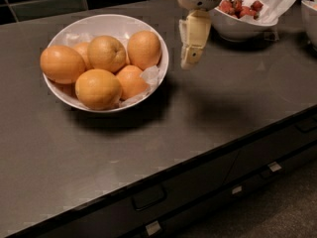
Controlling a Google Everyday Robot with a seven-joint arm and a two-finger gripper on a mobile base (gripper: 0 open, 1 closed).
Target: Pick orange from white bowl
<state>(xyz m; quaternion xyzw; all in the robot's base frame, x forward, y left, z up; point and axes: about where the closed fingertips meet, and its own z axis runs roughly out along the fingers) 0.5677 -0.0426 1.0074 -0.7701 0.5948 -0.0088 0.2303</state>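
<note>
The white bowl [59, 90] stands on the dark counter at the back left, lined with crumpled white paper. It holds several oranges. The deep orange, slightly egg-shaped orange [144, 49] lies at the bowl's right side, against the rim. An orange with a dark stem dimple [106, 53] lies next to it, and larger, yellower oranges [98, 89] lie at the front and left. My gripper [190, 59] hangs pointing down just right of the bowl's rim, above the counter, close to the orange but apart from it. It holds nothing.
A deeper white bowl with red berries [237, 19] and paper stands at the back right, behind the gripper. Another white vessel [311, 14] shows at the right edge. The counter's front edge [198, 165] runs diagonally, with drawers below.
</note>
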